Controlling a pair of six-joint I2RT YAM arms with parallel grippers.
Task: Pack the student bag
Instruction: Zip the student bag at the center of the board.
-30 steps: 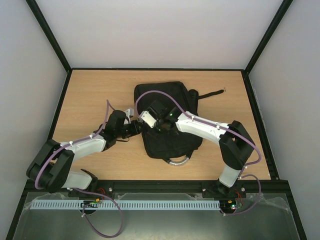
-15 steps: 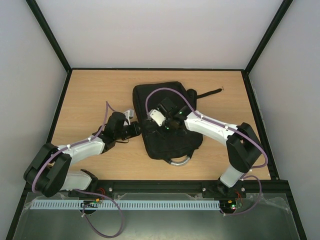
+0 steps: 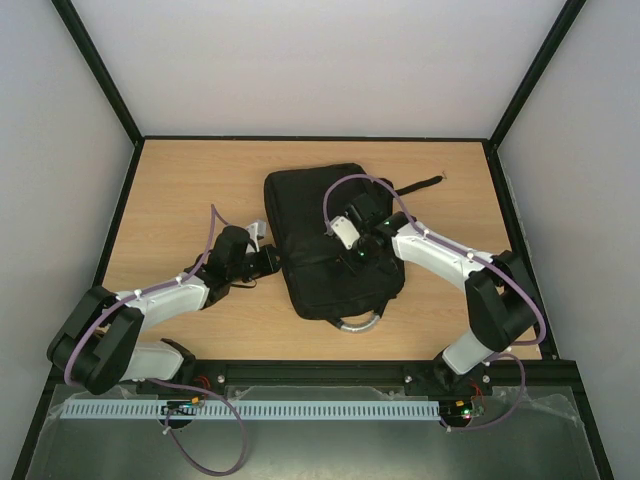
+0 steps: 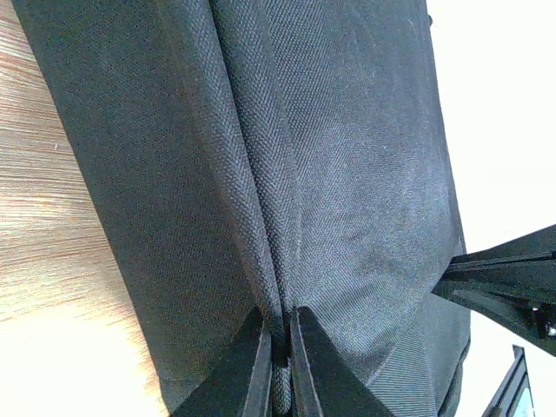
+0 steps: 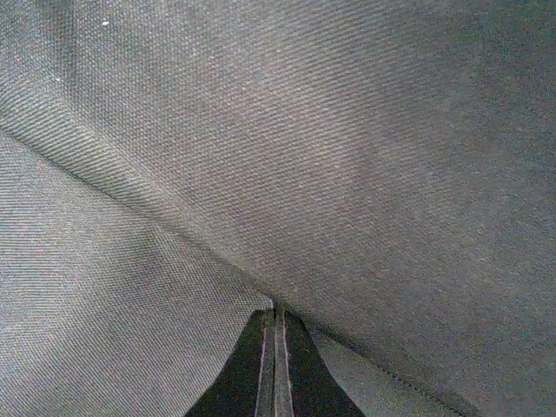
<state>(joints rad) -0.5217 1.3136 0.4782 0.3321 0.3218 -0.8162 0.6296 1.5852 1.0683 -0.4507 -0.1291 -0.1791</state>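
Student bag [image 3: 305, 205] lies flat on the table [image 3: 180, 190], the left gripper [image 4: 280, 317] clamped on a side fold running straight ahead of its jaws, while the right gripper [image 5: 274, 314], jaws together, touches the top cloth.

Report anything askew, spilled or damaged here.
The student bag lies skewed on the table, one strap trailing far right. The left gripper pinches its fabric into a ridge. Nothing looks spilled or torn.
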